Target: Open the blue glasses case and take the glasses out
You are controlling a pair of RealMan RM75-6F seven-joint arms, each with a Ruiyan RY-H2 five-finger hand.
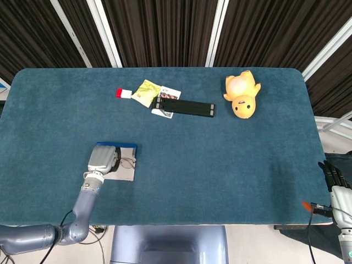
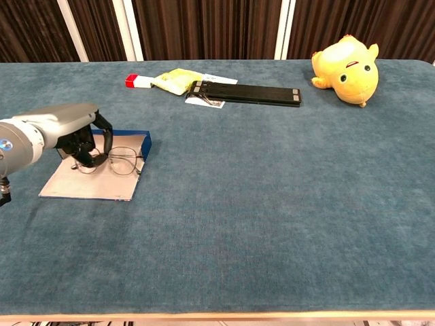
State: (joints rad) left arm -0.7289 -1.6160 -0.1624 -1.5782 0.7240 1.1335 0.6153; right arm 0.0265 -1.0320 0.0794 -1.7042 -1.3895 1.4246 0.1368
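L hand [image 2: 71, 132] fingers [image 2: 87, 155] pinch glasses [image 2: 115, 161] at bridge, over open blue case [image 2: 95, 185]. R hand [image 1: 335, 179] off table edge, fingers open.

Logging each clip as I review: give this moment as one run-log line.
case: open, flat on table | glasses: pinched by left hand, over case | right hand: idle off table edge | step: lifting glasses out

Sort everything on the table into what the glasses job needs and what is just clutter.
Job:
- blue glasses case, lying open
- glasses, over the case's lining
- left hand, fingers at the glasses' bridge

Clutter:
- yellow plush chick
- black bar
- yellow packet
- red-and-white item
- card under the bar's end
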